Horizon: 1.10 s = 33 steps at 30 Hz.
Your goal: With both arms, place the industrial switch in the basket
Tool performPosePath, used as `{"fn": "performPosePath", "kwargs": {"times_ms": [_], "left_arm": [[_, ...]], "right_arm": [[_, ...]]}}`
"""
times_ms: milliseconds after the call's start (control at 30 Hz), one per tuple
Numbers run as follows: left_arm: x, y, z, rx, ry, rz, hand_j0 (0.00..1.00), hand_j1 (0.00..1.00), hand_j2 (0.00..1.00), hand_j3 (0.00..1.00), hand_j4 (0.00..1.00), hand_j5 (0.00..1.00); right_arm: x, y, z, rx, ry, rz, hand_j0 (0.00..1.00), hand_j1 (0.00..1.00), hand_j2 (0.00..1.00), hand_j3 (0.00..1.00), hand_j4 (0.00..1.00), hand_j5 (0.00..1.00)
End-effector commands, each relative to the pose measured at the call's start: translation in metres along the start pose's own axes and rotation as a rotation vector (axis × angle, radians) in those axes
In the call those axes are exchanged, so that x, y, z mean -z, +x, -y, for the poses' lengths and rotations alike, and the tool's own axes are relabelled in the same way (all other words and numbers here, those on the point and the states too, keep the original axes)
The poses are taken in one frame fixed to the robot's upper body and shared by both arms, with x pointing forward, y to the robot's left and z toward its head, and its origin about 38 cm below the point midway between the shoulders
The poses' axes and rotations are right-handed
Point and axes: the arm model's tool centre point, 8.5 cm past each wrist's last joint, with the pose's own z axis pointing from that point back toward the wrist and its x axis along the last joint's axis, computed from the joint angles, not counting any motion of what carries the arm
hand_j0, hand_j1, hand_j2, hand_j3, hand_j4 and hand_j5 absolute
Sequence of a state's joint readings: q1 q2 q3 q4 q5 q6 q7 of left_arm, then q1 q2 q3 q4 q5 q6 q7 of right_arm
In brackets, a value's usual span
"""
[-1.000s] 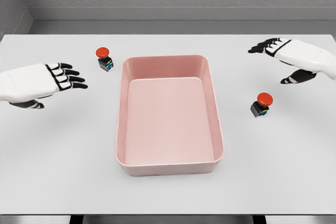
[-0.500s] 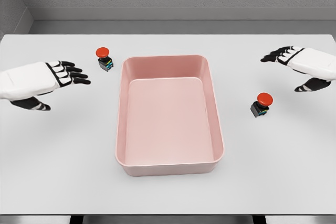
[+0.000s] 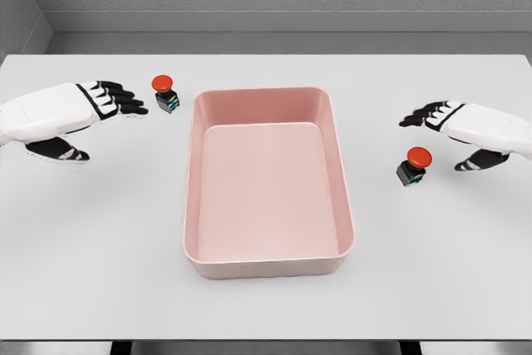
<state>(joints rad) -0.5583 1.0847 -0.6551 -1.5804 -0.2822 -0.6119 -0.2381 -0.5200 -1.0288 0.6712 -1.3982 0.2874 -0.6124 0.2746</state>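
Basket: pink rectangular plastic basket [image 3: 268, 265] sat at the centre of the white table [image 3: 100, 247].
Left switch: red-capped black industrial switch [image 3: 165, 94] stood just beside the basket's far left corner.
Right switch: second red-capped black switch [image 3: 413, 165] stood on the table, right of the basket.
Left hand [image 3: 79, 110]: fingers spread, holding nothing, near the left switch.
Right hand [image 3: 470, 128]: fingers spread, holding nothing, just above the right switch.
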Motion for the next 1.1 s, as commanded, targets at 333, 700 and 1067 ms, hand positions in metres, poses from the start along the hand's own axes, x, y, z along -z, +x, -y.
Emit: {"fn": "performPosePath", "kwargs": {"times_ms": [333,700,1067], "left_arm": [[0.087,-0.034,0.014,-0.01,0.029,-0.047,1.0,1.0,1.0,1.0,1.0,1.0],[0.15,-0.055,0.028,-0.114,0.012,-0.1,1.0,1.0,1.0,1.0,1.0,1.0],[0.148,-0.075,0.027,-0.134,0.001,-0.163,1.0,1.0,1.0,1.0,1.0,1.0]], "right_arm": [[0.013,0.009,-0.009,0.027,0.005,0.034,1.0,1.0,1.0,1.0,1.0,1.0],[0.024,0.021,-0.012,0.017,0.047,0.072,1.0,1.0,1.0,1.0,1.0,1.0],[0.034,0.024,-0.019,-0.002,0.069,0.078,0.94,0.94,0.94,0.94,0.94,0.94]]}}
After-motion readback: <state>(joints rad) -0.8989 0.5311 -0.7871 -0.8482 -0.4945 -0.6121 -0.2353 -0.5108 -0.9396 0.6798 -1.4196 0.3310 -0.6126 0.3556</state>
